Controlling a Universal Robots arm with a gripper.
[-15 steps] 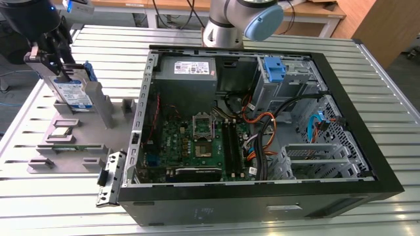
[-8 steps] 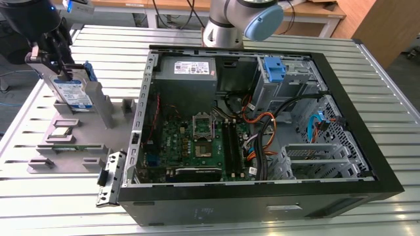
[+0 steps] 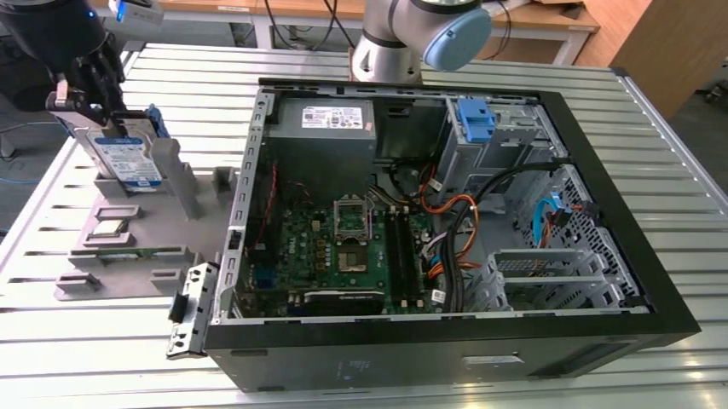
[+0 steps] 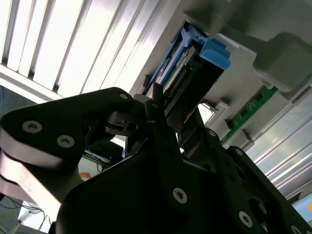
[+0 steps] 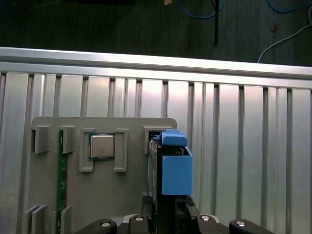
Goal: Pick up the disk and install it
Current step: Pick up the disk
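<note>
Standing on its short end in a slot of the grey fixture plate (image 3: 125,256), the disk (image 3: 118,158) has its long axis upright, and its blue carrier frame faces the exterior view's right. The gripper (image 3: 101,123) is directly above the disk, at its upper end, so the disk lies straight below the gripper and in line with it. In the first wrist view the blue frame runs from the fixture slot toward the gripper body. I cannot tell if the gripper is already clamped on the disk or only placed around it. The lower end of the disk seems to sit in the slot, so I judge it is not yet lifted. The open computer case (image 3: 455,362) lies well apart, to the exterior view's right, and the drive cage (image 3: 506,141) is at the case's far corner.
</note>
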